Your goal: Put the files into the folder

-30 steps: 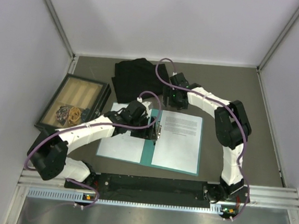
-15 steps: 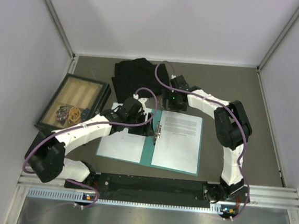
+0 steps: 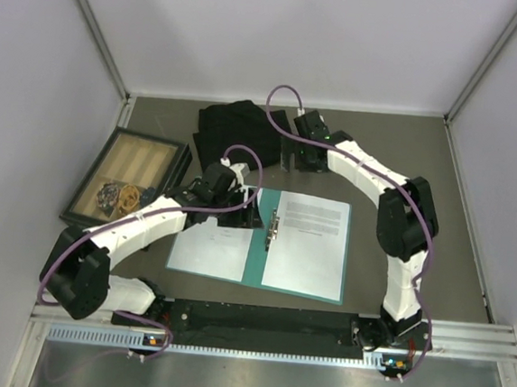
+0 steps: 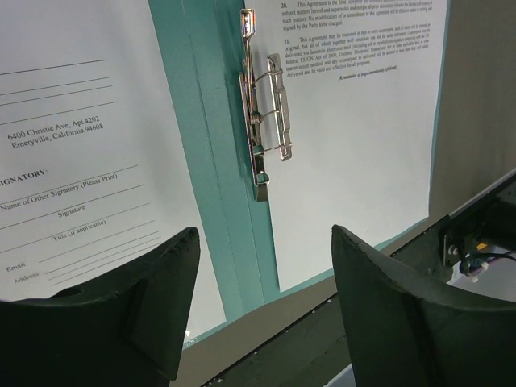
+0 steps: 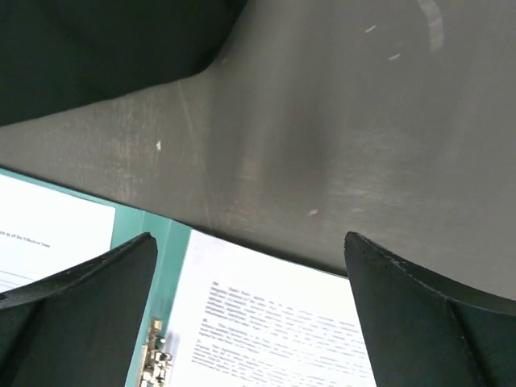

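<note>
Moved: right gripper (image 3: 289, 156) is drawn back, jaws wide.
Left gripper (image 4: 266, 235): held wide, empty.
Done: white paper sheets (image 3: 306, 245) are laid in the open, flat teal-green card folder (image 3: 257, 252).
To do: perhaps closing.

Matt card folder (image 3: 255, 257) holds a shiny metal clip (image 4: 266, 121) and paper files (image 3: 306, 252).

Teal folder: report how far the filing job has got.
Done: both white printed sheets lie inside the open teal card folder, one per flap. In hand: nothing; left gripper and right gripper are open and empty. Left: perhaps clipping under the metal clip and closing the cover.
</note>
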